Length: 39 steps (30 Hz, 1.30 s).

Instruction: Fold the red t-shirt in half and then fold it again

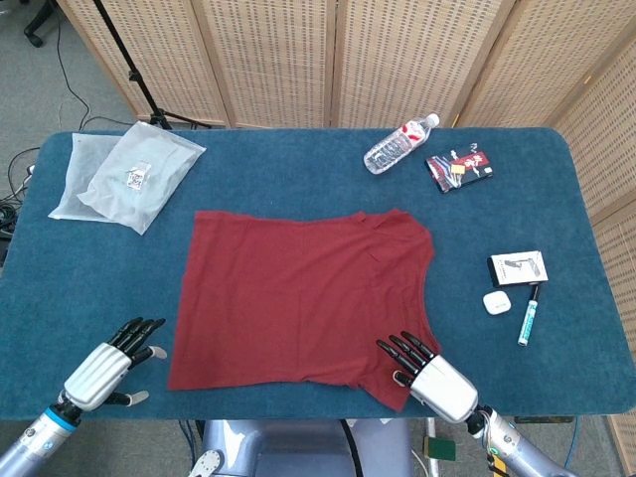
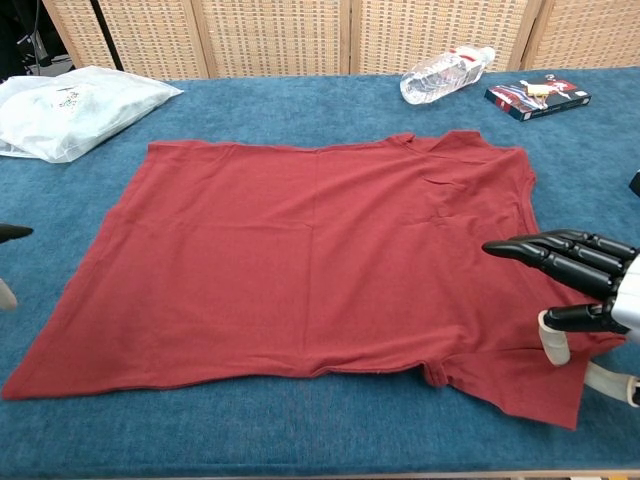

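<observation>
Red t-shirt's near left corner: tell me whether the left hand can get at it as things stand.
Probably yes. The left hand is open beside the red t-shirt, only bare table between it and that corner.

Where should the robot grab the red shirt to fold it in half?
Probably at the two near corners of the red t-shirt. It lies flat and spread out, and its near edge is closest to both hands. The left hand is open just beside the near hem corner, and the right hand already has the near sleeve corner between its thumb and finger. The left hand could pinch its corner from the robot's side.
</observation>
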Each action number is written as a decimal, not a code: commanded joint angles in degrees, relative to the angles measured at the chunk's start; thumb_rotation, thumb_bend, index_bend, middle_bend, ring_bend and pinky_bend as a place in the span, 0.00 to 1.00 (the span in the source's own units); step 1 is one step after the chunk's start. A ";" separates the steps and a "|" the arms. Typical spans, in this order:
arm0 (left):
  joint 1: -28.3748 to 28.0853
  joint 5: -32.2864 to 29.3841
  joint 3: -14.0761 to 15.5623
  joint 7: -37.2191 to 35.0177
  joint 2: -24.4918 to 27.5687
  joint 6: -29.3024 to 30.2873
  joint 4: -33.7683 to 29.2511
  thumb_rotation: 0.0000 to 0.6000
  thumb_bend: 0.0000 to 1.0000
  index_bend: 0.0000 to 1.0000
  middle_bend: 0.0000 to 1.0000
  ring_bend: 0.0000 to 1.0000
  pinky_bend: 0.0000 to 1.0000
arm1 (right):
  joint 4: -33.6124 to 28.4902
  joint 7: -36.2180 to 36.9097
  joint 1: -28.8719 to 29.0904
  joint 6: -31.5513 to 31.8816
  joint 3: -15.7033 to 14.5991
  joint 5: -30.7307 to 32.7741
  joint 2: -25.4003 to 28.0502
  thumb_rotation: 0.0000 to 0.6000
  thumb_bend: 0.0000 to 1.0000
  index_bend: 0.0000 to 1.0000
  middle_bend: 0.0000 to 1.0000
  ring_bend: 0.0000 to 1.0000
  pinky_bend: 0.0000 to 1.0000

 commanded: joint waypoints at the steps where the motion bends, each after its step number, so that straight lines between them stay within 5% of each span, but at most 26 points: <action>1: -0.44 0.70 0.54 -0.63 -1.70 0.53 1.54 1.00 0.12 0.38 0.00 0.00 0.00 | 0.02 -0.11 0.00 -0.01 -0.01 0.10 0.00 1.00 0.47 0.65 0.00 0.00 0.10; 14: -0.68 0.05 0.84 -3.41 -8.63 2.54 10.37 1.00 0.13 0.39 0.00 0.00 0.00 | 0.28 -0.36 0.07 -0.12 -0.06 0.49 -0.10 1.00 0.47 0.65 0.00 0.00 0.10; 31: -2.46 -1.87 0.94 -4.55 -10.74 1.40 11.25 1.00 0.17 0.40 0.00 0.00 0.00 | 0.29 -0.83 0.11 0.01 -0.10 0.74 -0.10 1.00 0.47 0.65 0.00 0.00 0.10; 39: -3.23 -2.03 1.49 -4.83 -10.87 0.81 10.07 1.00 0.30 0.43 0.00 0.00 0.00 | 0.02 -0.71 0.15 0.33 -0.04 0.79 0.12 1.00 0.47 0.65 0.00 0.00 0.10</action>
